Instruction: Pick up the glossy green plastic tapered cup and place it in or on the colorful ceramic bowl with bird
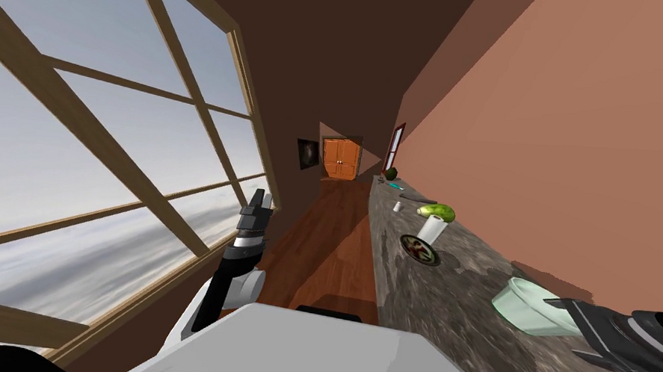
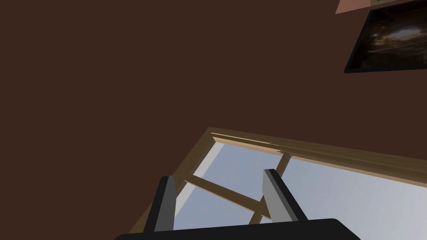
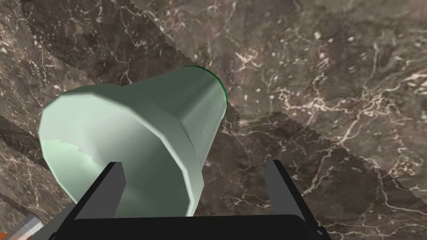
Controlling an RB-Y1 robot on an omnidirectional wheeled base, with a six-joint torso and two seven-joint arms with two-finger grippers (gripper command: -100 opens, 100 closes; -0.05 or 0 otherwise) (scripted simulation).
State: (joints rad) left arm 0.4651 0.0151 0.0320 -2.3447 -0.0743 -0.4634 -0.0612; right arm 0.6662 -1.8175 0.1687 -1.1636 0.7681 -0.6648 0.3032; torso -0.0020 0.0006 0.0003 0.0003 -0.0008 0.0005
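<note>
The spread right gripper (image 3: 194, 164) straddles one wall of the pale green cup (image 3: 137, 121), whose long axis runs diagonally ahead to the right, mouth nearest.

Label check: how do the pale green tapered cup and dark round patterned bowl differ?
The pale green tapered cup is plain and deep; the dark round patterned bowl is shallow. Cup sits at the open right gripper; bowl lies farther along. Both rest on the brown marbled counter.

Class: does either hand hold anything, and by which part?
Nothing is held. The right hand is open at the rim of the cup; the left hand is open, empty.
</note>
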